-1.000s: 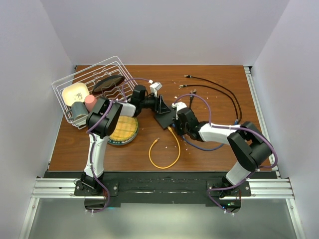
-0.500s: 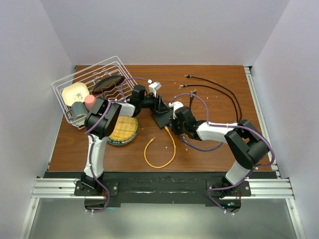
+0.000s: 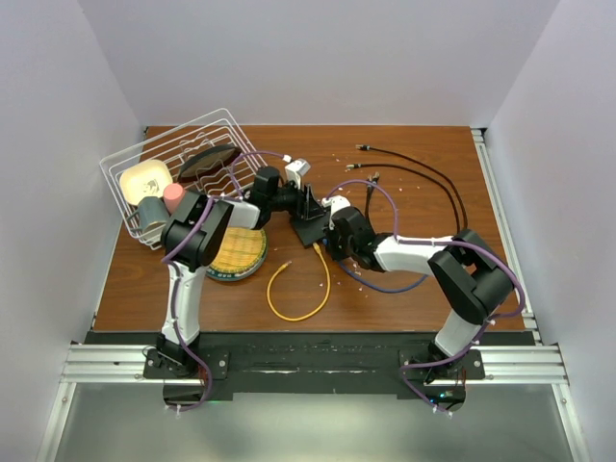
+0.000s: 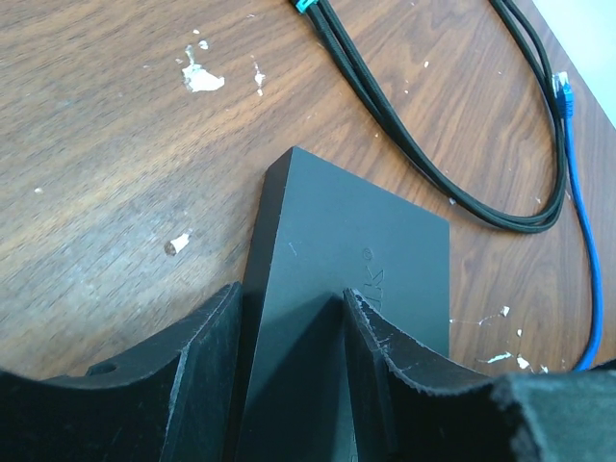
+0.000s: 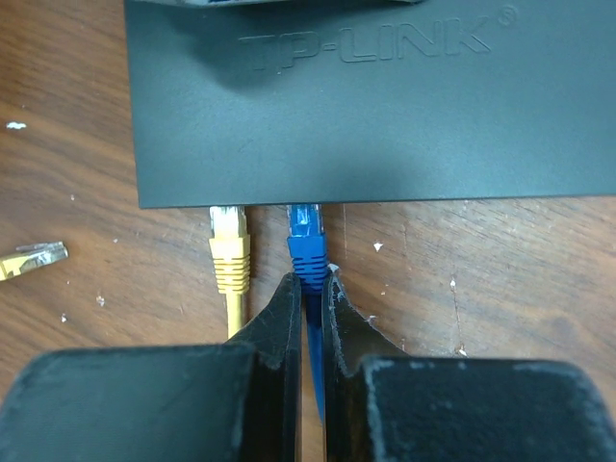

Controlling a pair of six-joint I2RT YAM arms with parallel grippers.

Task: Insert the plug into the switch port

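Now the blue plug sits at the port, pushed in from behind.

Closest in, the right hand (image 5: 306, 289) is clamped on the blue plug (image 5: 306, 236) at its boot, fingers almost together. Just ahead of the fingertips, the plug's nose lies under the edge of the switch (image 5: 385, 106), with a seated yellow plug (image 5: 229, 245) to their left. Over the last second this hand has pressed forward, nudging the switch and sliding the yellow cable (image 3: 295, 319) loop sideways over the surface (image 5: 500, 279). Insertion looks nearly done, though whether it has latched I cannot tell. Beyond, the left hand (image 4: 289, 322) is clamped on the switch's far side, bracing it. Black cables (image 4: 433, 164) lie further off.
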